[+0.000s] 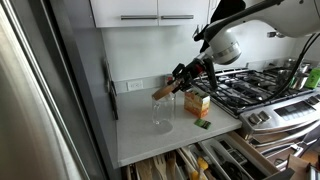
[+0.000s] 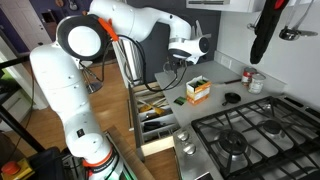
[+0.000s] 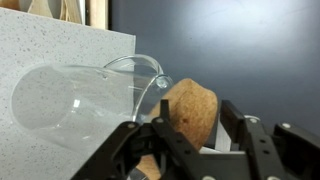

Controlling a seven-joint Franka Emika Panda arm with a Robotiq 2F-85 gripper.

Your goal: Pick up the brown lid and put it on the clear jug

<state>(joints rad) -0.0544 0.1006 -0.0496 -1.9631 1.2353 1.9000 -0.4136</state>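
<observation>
Wrist view shows the brown lid (image 3: 192, 108) between the jaws of the gripper (image 3: 197, 128), at frame centre, touching or just right of the mouth of the clear jug (image 3: 70, 100). The jaws flank the lid; whether they pinch it cannot be told. In an exterior view, the lid sits tilted directly above the jug, which stands on the bench (image 1: 140, 140). The coming move likely is releasing the lid at the mouth.

On the counter (image 1: 135, 140), upright: the clear jug (image 1: 162, 115). Right at its mouth, tilted, between the fingers of the gripper (image 1: 171, 87): the brown lid (image 1: 158, 94). Beside the jug, toward the stove (image 1: 250, 88): a carton (image 1: 197, 103). Behind the jug: a wall outlet (image 1: 134, 86). Below the jug, under the counter edge: an open drawer (image 1: 200, 160).
</observation>
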